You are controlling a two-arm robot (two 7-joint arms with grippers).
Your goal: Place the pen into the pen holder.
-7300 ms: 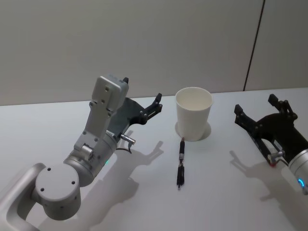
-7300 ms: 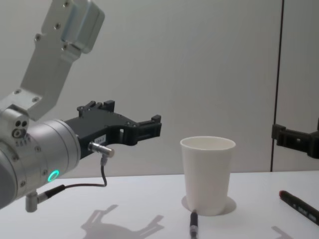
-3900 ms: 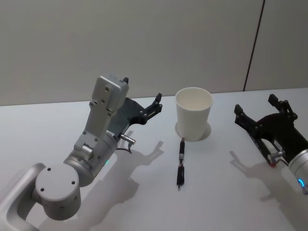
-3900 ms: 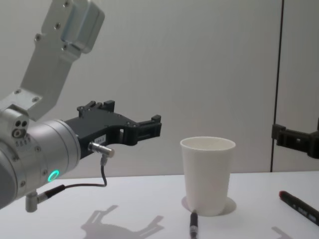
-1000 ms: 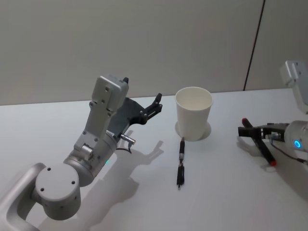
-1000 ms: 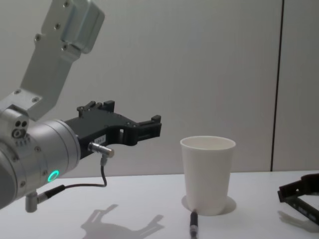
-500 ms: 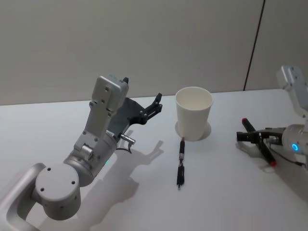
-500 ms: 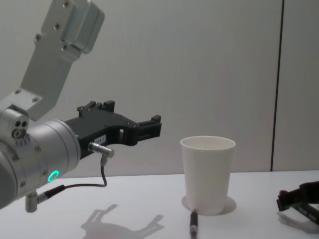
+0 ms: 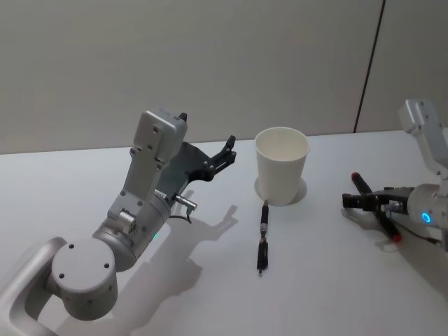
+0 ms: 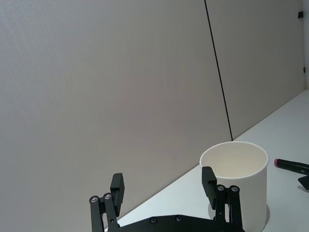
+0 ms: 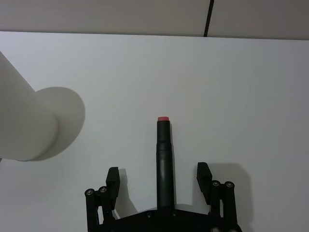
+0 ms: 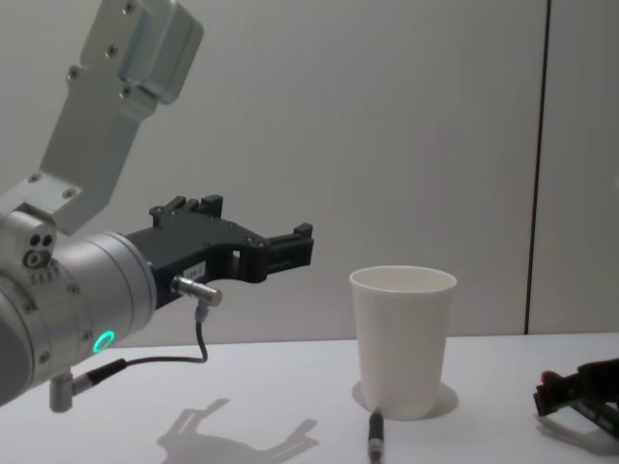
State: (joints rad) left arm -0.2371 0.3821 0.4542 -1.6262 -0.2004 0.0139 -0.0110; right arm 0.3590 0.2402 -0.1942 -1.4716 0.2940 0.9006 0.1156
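A white paper cup, the pen holder point(image 9: 281, 168) point(image 12: 401, 338) point(image 10: 236, 183) point(image 11: 19, 125), stands upright at mid table. A black pen with a red tip point(image 9: 378, 210) point(image 11: 163, 159) lies on the table to its right. My right gripper point(image 9: 364, 199) point(image 11: 158, 175) point(image 12: 580, 391) is down at table level and open, one finger on each side of that pen without closing on it. A second black pen point(image 9: 262, 238) point(image 12: 374, 440) lies in front of the cup. My left gripper point(image 9: 225, 152) point(image 12: 302, 246) point(image 10: 162, 183) hangs open in the air left of the cup, holding nothing.
The white table point(image 9: 336, 294) runs back to a plain grey wall with a dark vertical seam point(image 9: 369, 66). The big left arm body point(image 9: 133, 231) fills the near left.
My right gripper has come down from its raised spot to table level around the red-tipped pen, then edged slightly left. The left arm, the cup and the middle pen have not moved.
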